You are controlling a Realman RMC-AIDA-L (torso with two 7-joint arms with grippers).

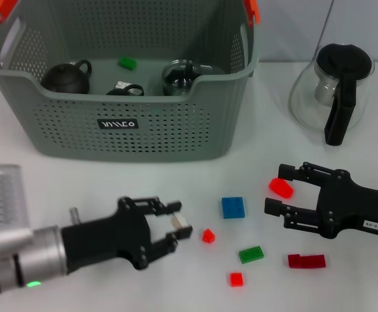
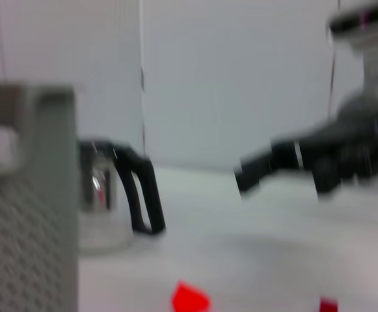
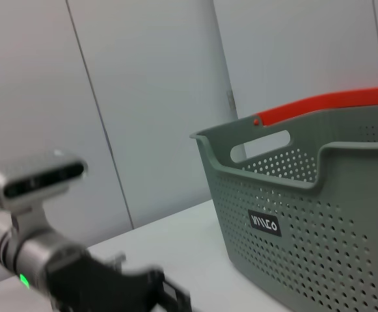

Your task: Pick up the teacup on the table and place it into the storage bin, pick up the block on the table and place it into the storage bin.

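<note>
Risk first, all placed against the grey perforated plastic storage bin (image 1: 130, 123) with orange handle tips.

Nearest the camera, well in front of the bin: a small red square block (image 1: 236, 279), a flat green block (image 1: 250, 255), a dark red flat bar block (image 1: 306, 261), and a tiny red block (image 1: 208, 236). They lie loose and close together, so a descent aimed at one could nudge a neighbour or pinch two at once. They are thin, so I'd expect the fingers to scrape the white table (image 1: 254, 130) or slip off the edges.

Left gripper (image 1: 175, 234) is low in front of the bin's middle-right part, forearm about level, fingers half closed with a small pale object between them, tips pointing at the tiny red block just beside it. If it closes from this side-on angle, the block likely skids away.

Right gripper (image 1: 276, 195) is in front of and to the right of the bin, pointing inward, jaws apart. A rounded red block (image 1: 281, 188) lies on the table, well below its tips. A blue square block (image 1: 233, 207) lies between the two grippers, so converging arms could clash.

To the bin's right: a clear glass jug with black lid and handle (image 1: 335, 91), exposed to a wide right-arm swing.

Inside the bin: a dark teapot-like vessel (image 1: 68, 77), a small dark teacup (image 1: 125, 88), a glass pot (image 1: 182, 75), and a green block (image 1: 127, 63). Teacup step looks done.
</note>
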